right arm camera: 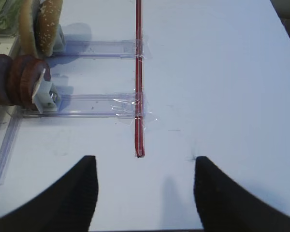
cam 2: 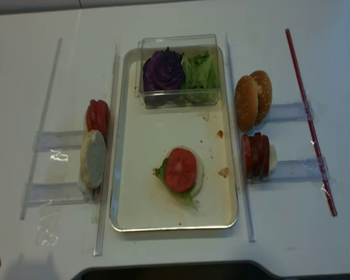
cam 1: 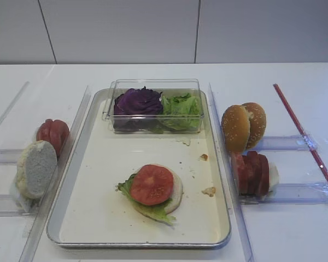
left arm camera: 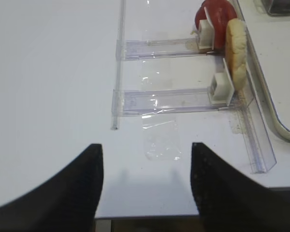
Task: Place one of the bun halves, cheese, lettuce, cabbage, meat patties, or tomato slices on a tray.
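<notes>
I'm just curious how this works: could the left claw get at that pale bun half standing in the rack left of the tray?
Probably yes. The left claw is open and holds nothing, and bare table lies between it and the pale bun half. Only low clear rails cross the way.

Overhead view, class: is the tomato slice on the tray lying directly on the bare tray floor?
No, the tomato slice rests on lettuce and a bun half.

Open tray (cam 1: 93, 218) floor surrounds the central stack, topped by a tomato slice (cam 1: 151, 184). The clear box (cam 1: 154, 105) blocks the far end. Clear rails (cam 1: 229, 164) flank both long sides.
</notes>
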`<action>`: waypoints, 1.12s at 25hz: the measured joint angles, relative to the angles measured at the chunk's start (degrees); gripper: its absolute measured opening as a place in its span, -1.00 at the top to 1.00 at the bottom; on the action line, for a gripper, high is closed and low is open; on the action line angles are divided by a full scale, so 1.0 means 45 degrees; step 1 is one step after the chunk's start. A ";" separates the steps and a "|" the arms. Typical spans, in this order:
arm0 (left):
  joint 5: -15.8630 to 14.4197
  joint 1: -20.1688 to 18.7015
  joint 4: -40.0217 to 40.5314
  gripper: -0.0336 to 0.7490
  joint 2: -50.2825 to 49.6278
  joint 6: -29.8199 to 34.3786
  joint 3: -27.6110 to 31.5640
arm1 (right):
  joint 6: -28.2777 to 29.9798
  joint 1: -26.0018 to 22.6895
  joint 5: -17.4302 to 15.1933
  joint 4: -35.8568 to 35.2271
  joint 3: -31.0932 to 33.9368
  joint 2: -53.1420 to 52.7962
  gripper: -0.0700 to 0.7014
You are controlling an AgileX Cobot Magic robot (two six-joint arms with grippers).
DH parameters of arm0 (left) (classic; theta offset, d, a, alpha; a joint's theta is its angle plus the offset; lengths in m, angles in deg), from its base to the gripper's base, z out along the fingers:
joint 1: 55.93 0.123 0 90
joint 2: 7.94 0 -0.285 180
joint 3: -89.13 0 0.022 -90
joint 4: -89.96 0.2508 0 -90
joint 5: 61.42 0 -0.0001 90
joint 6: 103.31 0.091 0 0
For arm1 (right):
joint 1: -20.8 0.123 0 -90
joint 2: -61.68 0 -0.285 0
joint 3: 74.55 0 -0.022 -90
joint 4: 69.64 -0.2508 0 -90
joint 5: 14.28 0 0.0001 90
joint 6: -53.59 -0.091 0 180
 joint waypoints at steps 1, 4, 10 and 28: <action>0.0020 0.0000 -0.0029 -0.14 0.0000 0.0142 0.0000 | 0.0000 0.0000 0.0000 0.0000 0.0000 0.0000 -0.41; 0.0020 0.0000 -0.0049 -0.14 0.0000 0.0391 0.0000 | 0.0000 0.0000 0.0000 0.0000 0.0000 0.0000 -0.41; 0.0050 0.0009 -0.0078 -0.14 0.0000 0.0443 0.0000 | 0.0000 0.0000 0.0000 0.0000 0.0000 0.0000 -0.41; 0.0092 0.0009 -0.0078 -0.37 0.0000 0.0438 0.0000 | 0.0023 0.0000 0.0000 0.0000 0.0000 0.0000 -0.41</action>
